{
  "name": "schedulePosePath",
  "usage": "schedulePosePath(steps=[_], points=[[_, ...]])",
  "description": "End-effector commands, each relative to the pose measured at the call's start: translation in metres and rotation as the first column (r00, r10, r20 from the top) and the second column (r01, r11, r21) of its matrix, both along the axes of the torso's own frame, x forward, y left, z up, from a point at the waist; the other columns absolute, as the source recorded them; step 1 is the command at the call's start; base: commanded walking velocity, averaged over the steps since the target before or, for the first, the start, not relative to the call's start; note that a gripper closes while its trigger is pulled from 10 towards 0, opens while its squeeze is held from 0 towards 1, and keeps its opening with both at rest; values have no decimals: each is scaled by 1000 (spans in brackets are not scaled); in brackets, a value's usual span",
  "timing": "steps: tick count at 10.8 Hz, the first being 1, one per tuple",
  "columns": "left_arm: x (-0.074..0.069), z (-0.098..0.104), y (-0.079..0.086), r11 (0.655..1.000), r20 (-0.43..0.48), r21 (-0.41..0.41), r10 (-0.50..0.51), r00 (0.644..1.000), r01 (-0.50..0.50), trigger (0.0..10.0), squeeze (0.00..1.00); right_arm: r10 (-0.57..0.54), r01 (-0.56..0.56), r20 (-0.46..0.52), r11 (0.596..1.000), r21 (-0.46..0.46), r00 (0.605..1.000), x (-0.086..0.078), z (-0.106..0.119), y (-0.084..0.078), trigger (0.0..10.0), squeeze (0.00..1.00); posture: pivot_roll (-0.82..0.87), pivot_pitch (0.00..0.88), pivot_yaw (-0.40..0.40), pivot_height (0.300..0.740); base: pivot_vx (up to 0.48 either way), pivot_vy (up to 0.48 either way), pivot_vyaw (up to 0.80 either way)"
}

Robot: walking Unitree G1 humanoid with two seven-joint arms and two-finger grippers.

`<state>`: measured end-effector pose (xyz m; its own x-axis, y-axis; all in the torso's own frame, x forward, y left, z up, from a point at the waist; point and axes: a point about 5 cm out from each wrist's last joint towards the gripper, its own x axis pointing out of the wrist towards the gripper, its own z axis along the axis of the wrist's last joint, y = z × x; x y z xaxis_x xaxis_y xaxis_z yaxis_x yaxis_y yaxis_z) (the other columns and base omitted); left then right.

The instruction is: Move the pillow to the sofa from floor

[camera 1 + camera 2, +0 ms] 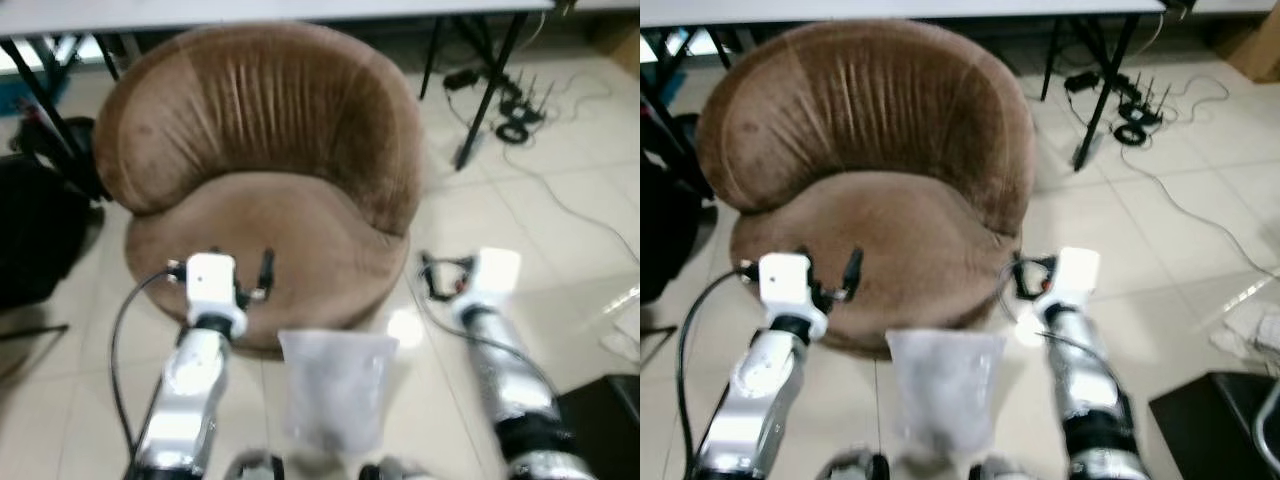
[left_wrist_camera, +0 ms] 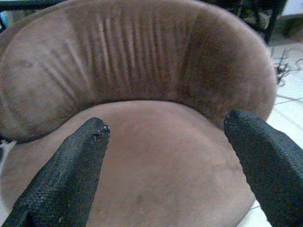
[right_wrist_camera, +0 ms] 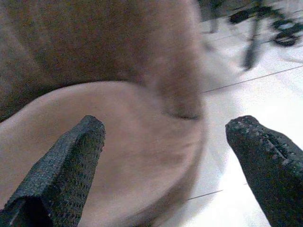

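A round brown velvet sofa (image 1: pixel 270 170) with a curved back stands straight ahead on the pale tiled floor. A pale grey pillow (image 1: pixel 335 385) lies low in front of it, between my two arms. My left gripper (image 1: pixel 240 268) hovers open over the front of the seat cushion (image 2: pixel 161 165), holding nothing. My right gripper (image 1: pixel 442 276) is open as well, beside the sofa's right front edge and above the tiles. In the right wrist view the open right gripper (image 3: pixel 168 124) has the seat's rim between its fingers, blurred.
Black table legs and a tangle of cables (image 1: pixel 515 120) sit behind the sofa at the right. A dark bag (image 1: pixel 35 230) stands to its left. A black box (image 1: pixel 610 420) and a white cloth (image 1: pixel 1255 325) lie on the floor at the right.
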<state>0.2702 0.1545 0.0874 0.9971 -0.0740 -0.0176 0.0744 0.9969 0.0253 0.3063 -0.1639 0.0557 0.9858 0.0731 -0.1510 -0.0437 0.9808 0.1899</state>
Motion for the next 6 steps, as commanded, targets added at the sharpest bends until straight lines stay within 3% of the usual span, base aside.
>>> schedulePosePath(steps=[1,6], points=[[-4,-6,1,1000,-24,4,14,1000,-14,10000,0,-8,8,2,1000,-10,1000,-1,0,-6,10000,0,-13,142,29,740,0,0,0],[-8,-9,1,998,-29,-15,54,998,-54,10000,0,16,-16,11,1000,-19,1000,6,7,-8,10000,0,-9,159,3,740,0,0,0]])
